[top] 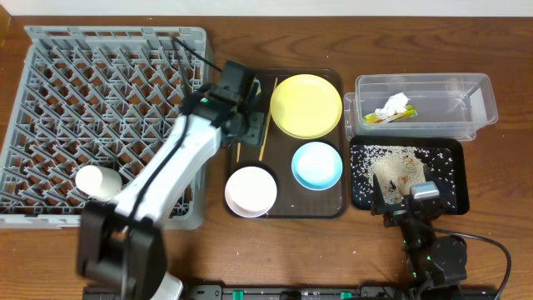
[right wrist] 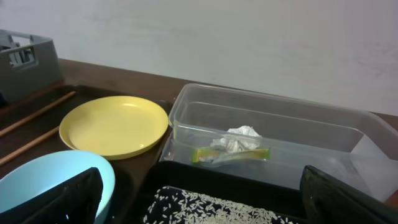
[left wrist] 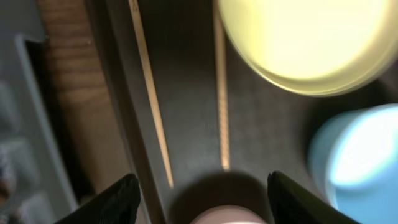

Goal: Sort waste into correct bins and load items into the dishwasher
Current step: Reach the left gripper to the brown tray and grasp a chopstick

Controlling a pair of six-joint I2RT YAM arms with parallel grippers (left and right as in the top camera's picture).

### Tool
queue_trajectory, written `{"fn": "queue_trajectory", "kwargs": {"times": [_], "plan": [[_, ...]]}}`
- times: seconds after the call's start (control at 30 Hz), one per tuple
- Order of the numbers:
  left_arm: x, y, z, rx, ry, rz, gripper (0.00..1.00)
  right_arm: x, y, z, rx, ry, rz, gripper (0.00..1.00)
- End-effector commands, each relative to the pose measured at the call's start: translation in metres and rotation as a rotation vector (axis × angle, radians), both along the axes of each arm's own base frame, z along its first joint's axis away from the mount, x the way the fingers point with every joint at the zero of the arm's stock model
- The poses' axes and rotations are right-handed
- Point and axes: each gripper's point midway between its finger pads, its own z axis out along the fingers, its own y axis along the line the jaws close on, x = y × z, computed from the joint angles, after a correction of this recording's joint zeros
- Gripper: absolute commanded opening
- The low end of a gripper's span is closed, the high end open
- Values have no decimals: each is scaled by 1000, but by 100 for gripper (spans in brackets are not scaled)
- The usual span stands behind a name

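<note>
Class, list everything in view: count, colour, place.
Rack: 1, grey, left.
Cup: 1, white, rack.
Brown tray: 1, brown, centre.
Plate: 1, yellow, brown tray.
Blue bowl: 1, blue, brown tray.
White bowl: 1, white, brown tray.
Chopsticks: 2, wooden, brown tray.
Tub: 1, clear, right rear.
Wrapper: 1, orange-green, tub.
Paper: 1, white, tub.
Black tray: 1, black, right front.
Rice: scattered, whitish, black tray.
Left pincer: 1, black, open over chopsticks.
Right pincer: 1, black, open near rice.

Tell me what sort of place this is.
Probably a lab mock-up of a dishwashing station, not a real kitchen: a grey dish rack, a brown tray holding a yellow plate, and a clear tub and black tray for waste, all on one wooden table.
</note>
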Motion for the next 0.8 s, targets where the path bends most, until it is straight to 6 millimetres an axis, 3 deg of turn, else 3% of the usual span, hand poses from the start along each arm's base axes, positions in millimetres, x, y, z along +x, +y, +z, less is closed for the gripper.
{"fn": "queue_trajectory", "kwargs": {"times": [0.0,0.13,0.37,0.57,0.67,0.77], "plan": [[9,0,-34,45,38,1,64,0,-2,-1,12,0,-7,99],[7,-14,-64,43,92,-59,57,0,-2,-1,12,1,-7,99],[1,-28,-87,62,123,-106,46,0,-2,-1,12,0,-7,99],[-6,-34,-112,91,165,-127,44,0,-2,-1,12,0,-7,99],[-6,-31,-121,105,178,-123,32,0,-2,-1,12,0,-7,99],[-6,-31,-122,105,178,-123,10,0,-2,-1,12,0,-7,99]]}}
